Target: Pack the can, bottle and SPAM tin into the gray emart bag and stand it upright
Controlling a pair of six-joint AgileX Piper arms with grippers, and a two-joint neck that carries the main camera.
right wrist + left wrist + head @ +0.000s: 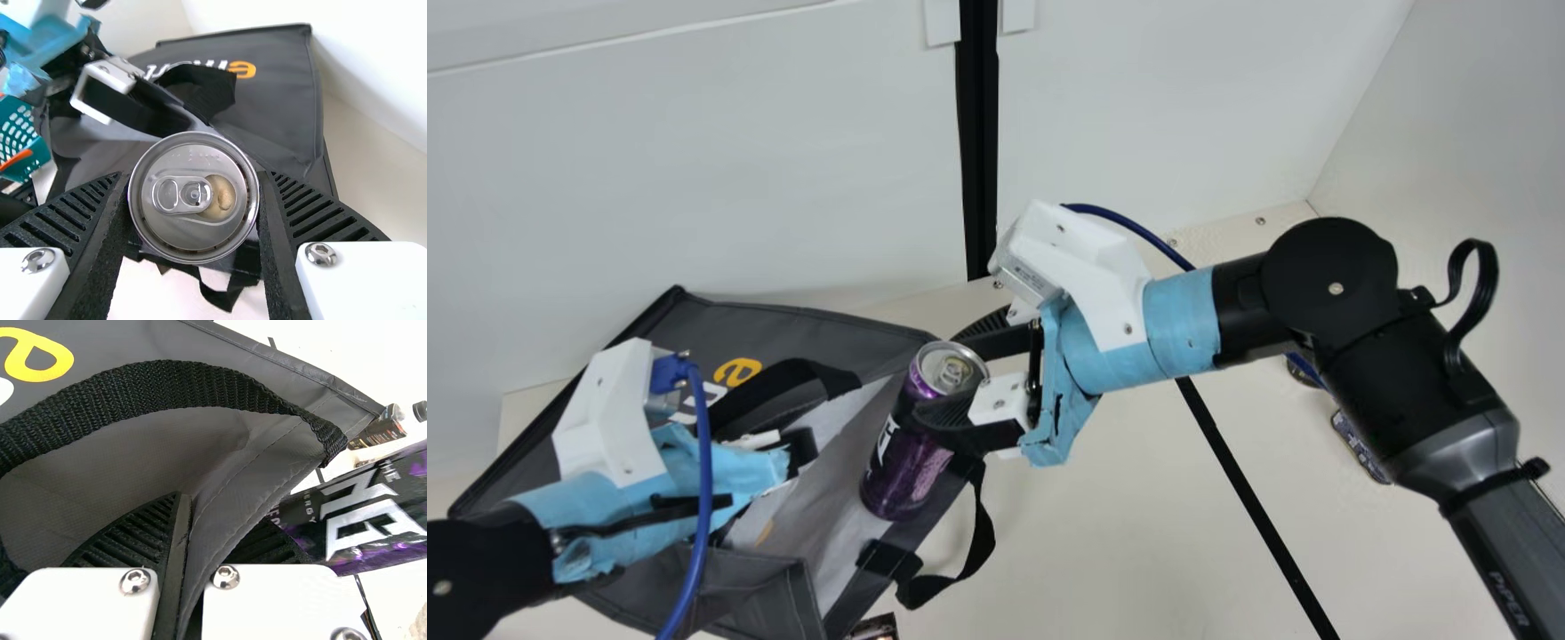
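Main view: my right gripper [945, 377] grasps the can [903, 467] at the mouth of the bag [836, 333]; my left gripper [217, 512] pinches its edge. I'm loading the can, I judge; next, lower it inside, then release.

Soft, even light falls across the pale wall [694, 178] and worktop [1138, 551] in the main view, its source out of frame. Shadows there are faint, deepening in the folds of the gray bag [783, 326], while muted highlights mark the purple can [898, 496]. In the left wrist view, the worktop glares to near white, violet glints streak the can, and the bag's fabric shows a dull sheen beside the dark strap [193, 383]. Bright reflections ring the can's metal lid [200, 157] in the right wrist view, against a strongly lit wall and washed-out worktop.
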